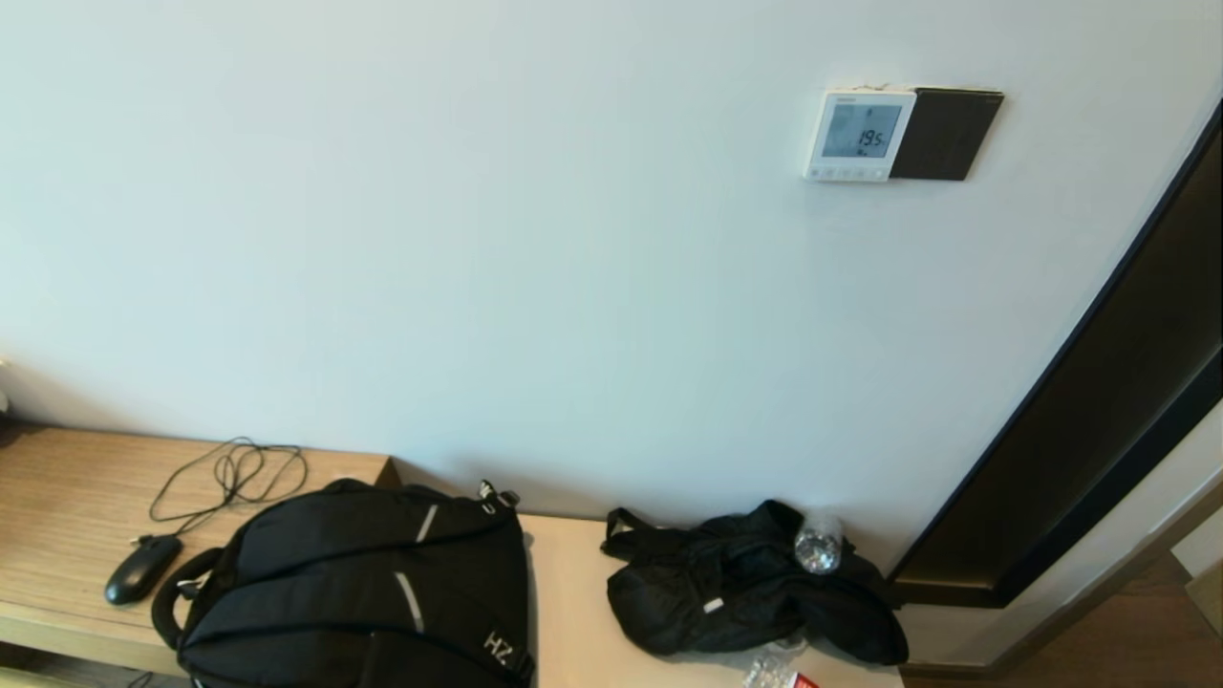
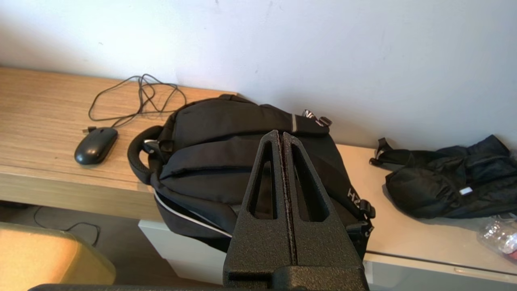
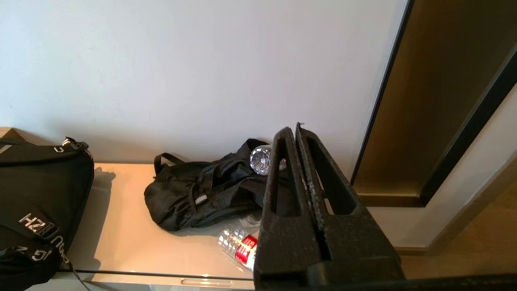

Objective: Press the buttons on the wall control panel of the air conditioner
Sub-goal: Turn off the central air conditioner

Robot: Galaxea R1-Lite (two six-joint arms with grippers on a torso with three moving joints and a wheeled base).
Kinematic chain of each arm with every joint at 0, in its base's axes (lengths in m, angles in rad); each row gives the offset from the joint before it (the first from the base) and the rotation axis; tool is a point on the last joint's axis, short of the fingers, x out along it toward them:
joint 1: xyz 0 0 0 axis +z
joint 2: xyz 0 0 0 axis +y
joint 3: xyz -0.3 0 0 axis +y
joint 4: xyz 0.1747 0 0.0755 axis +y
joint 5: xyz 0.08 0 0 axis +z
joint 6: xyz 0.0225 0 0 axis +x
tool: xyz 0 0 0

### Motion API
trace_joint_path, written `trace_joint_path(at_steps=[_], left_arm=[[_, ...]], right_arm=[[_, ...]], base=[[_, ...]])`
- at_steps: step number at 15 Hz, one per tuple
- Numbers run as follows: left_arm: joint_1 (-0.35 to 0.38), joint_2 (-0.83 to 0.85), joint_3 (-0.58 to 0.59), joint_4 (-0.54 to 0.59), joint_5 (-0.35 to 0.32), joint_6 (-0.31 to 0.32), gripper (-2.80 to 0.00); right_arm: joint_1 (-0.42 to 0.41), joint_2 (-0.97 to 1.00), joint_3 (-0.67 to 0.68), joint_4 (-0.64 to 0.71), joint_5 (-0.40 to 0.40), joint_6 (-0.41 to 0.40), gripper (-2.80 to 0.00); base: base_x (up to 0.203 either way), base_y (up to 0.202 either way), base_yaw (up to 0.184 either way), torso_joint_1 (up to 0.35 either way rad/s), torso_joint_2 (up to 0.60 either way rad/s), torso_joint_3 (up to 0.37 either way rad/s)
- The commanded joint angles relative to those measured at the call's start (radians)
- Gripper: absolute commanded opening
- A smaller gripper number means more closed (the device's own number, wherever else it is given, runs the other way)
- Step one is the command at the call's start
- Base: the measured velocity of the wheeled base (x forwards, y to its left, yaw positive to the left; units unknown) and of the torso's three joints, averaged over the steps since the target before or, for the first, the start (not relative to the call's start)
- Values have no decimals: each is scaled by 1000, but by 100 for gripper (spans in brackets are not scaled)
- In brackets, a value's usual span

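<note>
The white air conditioner control panel [image 1: 859, 135] hangs on the wall at the upper right of the head view. Its grey screen reads 19.5 and a row of small buttons [image 1: 846, 174] runs along its lower edge. A dark panel [image 1: 944, 134] sits flush on its right side. Neither gripper shows in the head view. My left gripper [image 2: 281, 135] is shut and empty, in front of the black backpack [image 2: 226, 157]. My right gripper [image 3: 294, 130] is shut and empty, in front of the small black bag [image 3: 202, 192]. The control panel is out of both wrist views.
A black backpack [image 1: 363, 592], a small black bag [image 1: 745, 592] and plastic bottles [image 1: 817, 547] lie on the low cabinet [image 1: 568, 612], and a black mouse with a coiled cable lies on the wooden desk at the left. A dark door frame [image 1: 1099, 420] stands at the right.
</note>
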Motion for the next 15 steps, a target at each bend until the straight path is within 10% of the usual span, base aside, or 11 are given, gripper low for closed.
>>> trace_joint_path(at_steps=[1,15], left_arm=[[0,0,0,1,0,-1,-280],[0,0,0,1,0,-1,-280]], right_arm=[[0,0,0,-1,-2,8,-280],[-1,-2,-2,-1,-2,-9,-280]], base=[[0,0,0,0,0,0],[0,0,0,0,0,0]])
